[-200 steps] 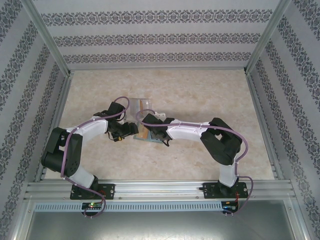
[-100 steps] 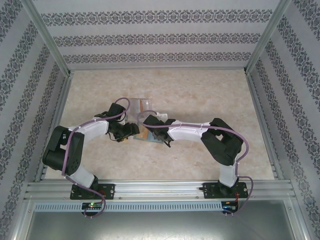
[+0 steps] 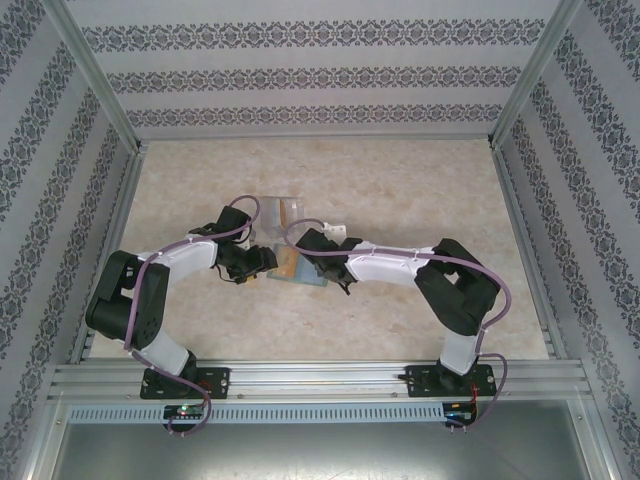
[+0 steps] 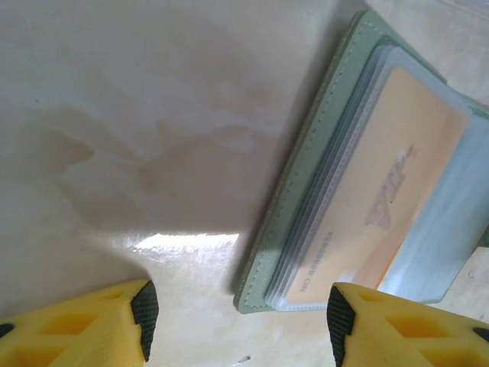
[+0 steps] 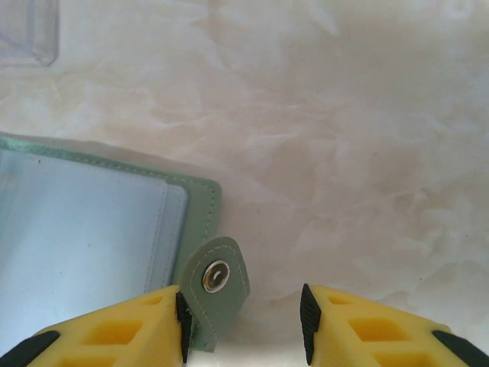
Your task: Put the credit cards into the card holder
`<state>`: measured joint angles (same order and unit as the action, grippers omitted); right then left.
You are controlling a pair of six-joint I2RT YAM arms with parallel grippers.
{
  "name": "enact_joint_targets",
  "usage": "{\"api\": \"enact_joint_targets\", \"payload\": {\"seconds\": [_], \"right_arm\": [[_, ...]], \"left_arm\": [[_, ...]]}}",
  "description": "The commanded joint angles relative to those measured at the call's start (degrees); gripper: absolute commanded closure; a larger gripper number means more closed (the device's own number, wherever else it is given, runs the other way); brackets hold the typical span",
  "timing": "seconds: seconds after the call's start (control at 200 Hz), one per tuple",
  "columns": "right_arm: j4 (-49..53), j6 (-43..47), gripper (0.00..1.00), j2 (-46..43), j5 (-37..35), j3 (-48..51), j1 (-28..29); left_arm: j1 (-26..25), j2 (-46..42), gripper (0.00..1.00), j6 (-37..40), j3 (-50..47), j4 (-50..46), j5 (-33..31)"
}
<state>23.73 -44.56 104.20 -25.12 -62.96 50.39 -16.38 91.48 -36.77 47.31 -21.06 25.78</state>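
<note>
the pale marbled table (image 3: 400, 180) fills the middle of the overhead view, and my two arms bend in from the bottom edge to meet just left of centre. between them lies the sage-green card holder (image 3: 305, 276), open and flat on the table. above it in that view, slightly apart, sits a clear plastic piece (image 3: 285, 210).

my left gripper (image 3: 262, 262) is at the holder's left side. in my left wrist view (image 4: 237, 313) its yellow fingers (image 4: 114, 321) are spread, with bare table between them and nothing pinched. the card holder (image 4: 306, 168) runs slantwise down the right half of that frame, its lower corner close to my right-hand finger. an orange credit card (image 4: 390, 191) lies in the holder's clear sleeves, with print i cannot read.

my right gripper (image 3: 314, 266) is at the holder's right side. in my right wrist view (image 5: 243, 313) the fingers are also apart, gripping nothing. the holder (image 5: 202, 206) sits at lower left there, and its snap tab (image 5: 223, 302), with a metal stud (image 5: 216, 276), lies just beside my left-hand finger.
</note>
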Motion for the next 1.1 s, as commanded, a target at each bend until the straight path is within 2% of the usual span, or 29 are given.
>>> {"api": "enact_joint_targets", "payload": {"seconds": [0.0,0.155,0.495,0.645,0.734,0.924,1.094], "right_arm": [[-0.9,1.0,0.58,-2.4,-2.4,1.6,-0.4],[-1.6,-0.3,0.63,-3.0,-0.4,3.2,-1.1],[-5.3,-1.8,0.81,-4.9,0.4,7.1,-1.3],[-15.5,-2.3,0.91,-5.0,9.1,11.4,-3.4],[-19.7,-3.4,0.95,-5.1,12.1,13.6,-4.4],[-21.5,-2.9,0.96,-5.4,12.6,14.3,-4.6],[-22.7,-2.8,0.97,-5.9,13.1,15.0,-4.6]], "left_arm": [[0.3,0.8,0.39,-1.1,-0.5,2.9,2.0],[-0.2,1.2,0.42,-0.9,0.1,3.2,3.1],[-1.0,3.7,0.52,-0.4,2.6,1.7,3.8],[-1.7,5.4,0.55,0.1,3.6,2.4,6.1],[-2.2,5.5,0.55,0.1,4.2,3.0,7.3],[-3.1,5.0,0.56,-0.7,4.2,5.8,9.3],[-3.6,0.9,0.56,-1.4,3.9,7.6,10.2]]}}
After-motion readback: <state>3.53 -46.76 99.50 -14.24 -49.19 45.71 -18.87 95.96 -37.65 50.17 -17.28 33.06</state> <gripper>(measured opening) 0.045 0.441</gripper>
